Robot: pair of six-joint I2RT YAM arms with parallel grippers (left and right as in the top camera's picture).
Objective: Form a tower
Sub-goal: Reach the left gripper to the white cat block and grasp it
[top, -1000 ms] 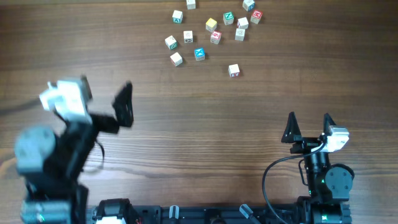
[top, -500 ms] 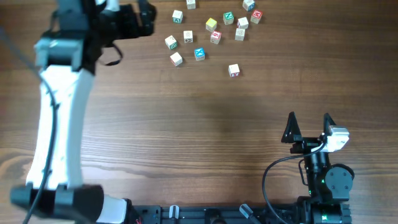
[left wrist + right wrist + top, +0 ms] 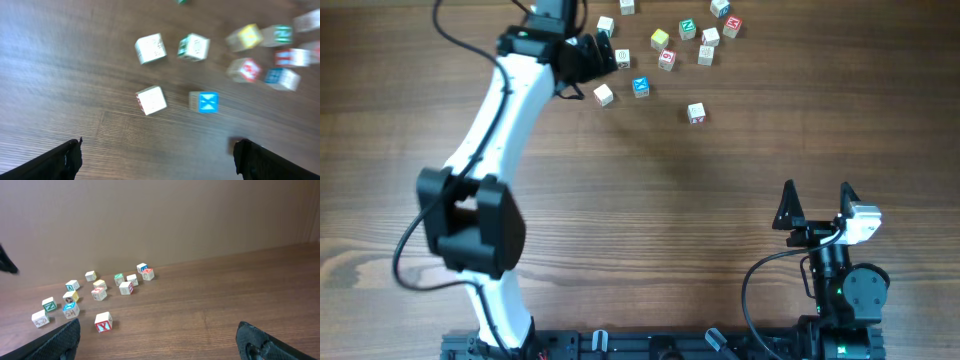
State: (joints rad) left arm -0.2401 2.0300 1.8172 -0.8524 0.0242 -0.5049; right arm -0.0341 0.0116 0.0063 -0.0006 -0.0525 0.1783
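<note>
No tower shows in any view; I see only loose single letter cubes at the far side of the table. My left gripper hangs open over the left end of that cluster, with nothing between its fingers. In the left wrist view the left gripper sits just short of a pale cube and a blue-faced cube. The same two cubes appear overhead as a pale cube and a blue one. My right gripper stands open and empty near the front right.
A lone cube with a red Y lies apart from the cluster, nearest my right gripper; overhead this cube is below the group. Yellow, red and green-faced cubes lie further right. The left arm stretches diagonally across the table's left half.
The left arm has swung from the front left out to the far side, and its gripper has moved right over the cubes' left end. The right arm has not moved.
</note>
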